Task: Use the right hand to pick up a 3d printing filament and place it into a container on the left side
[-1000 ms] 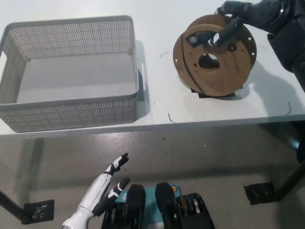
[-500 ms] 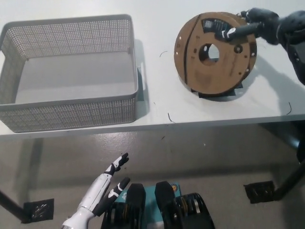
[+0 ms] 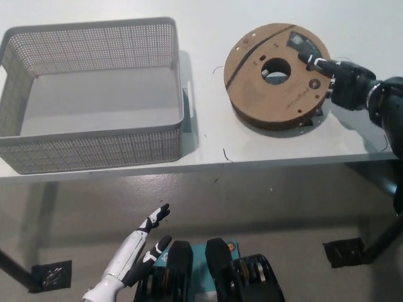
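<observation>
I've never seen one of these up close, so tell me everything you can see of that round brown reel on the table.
The filament spool is a round reel with brown, cardboard-looking side discs, a round centre hole, smaller holes around it and a dark label near its upper edge. Dark material shows under its lower rim. It lies nearly flat on the white table, right of the grey mesh basket and apart from it. The black right hand touches its right edge, fingers resting on the top disc.
</observation>
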